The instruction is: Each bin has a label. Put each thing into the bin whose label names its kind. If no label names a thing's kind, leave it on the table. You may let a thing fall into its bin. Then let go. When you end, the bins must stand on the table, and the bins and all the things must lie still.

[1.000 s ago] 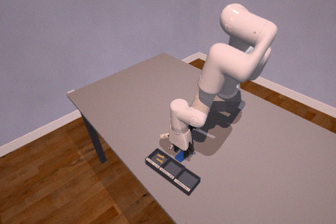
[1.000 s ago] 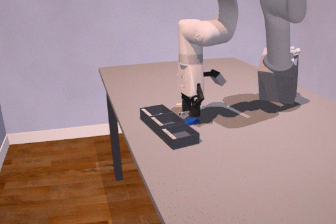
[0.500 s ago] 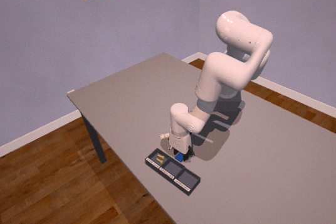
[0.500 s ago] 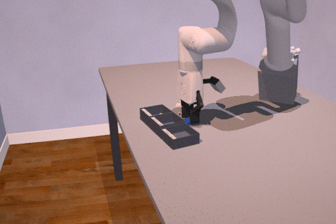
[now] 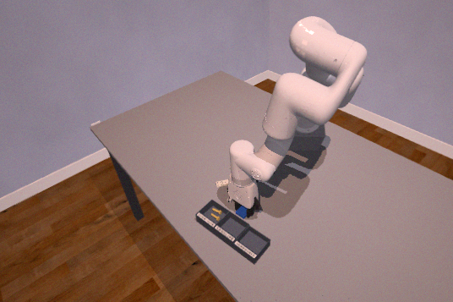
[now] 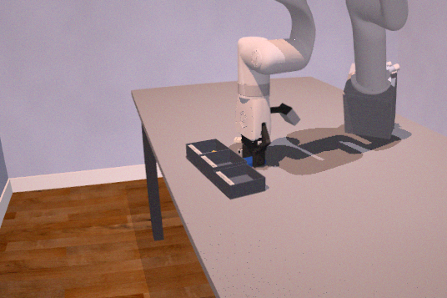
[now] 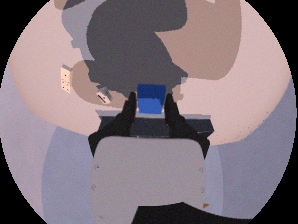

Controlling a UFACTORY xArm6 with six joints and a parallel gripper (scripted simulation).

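- Three dark bins [image 5: 232, 228] stand joined in a row near the table's [image 5: 169, 131] front edge, each with a pale label strip on its outer side; the print is too small to read.
- Leftmost in the top view, the first bin [image 5: 212, 215] holds two small yellow pieces [image 5: 216, 213] lying side by side; the other two show only bare floors.
- Left of the arm, a small pale flat piece [image 5: 219, 183] lies on the table behind the bins, well apart from the fingers; in the wrist view it sits at the far left [image 7: 67, 79].
- Just behind the middle bin, the blue block [image 5: 242, 211] rests on the table, close beside the bin wall.
- Seen from the wrist, the blue block [image 7: 150, 99] looks roughly square, its edges squared with the fingers; no long axis can be told.
- It lies directly between the two black fingers, one on each flank.
- The gripper [image 6: 255, 152] points straight down with its tips at table level, half spread and narrowing around the block; whether the pads already touch its sides cannot be told.
- Right of that, the arm's shadow spreads across the table toward the base [image 6: 369, 113].
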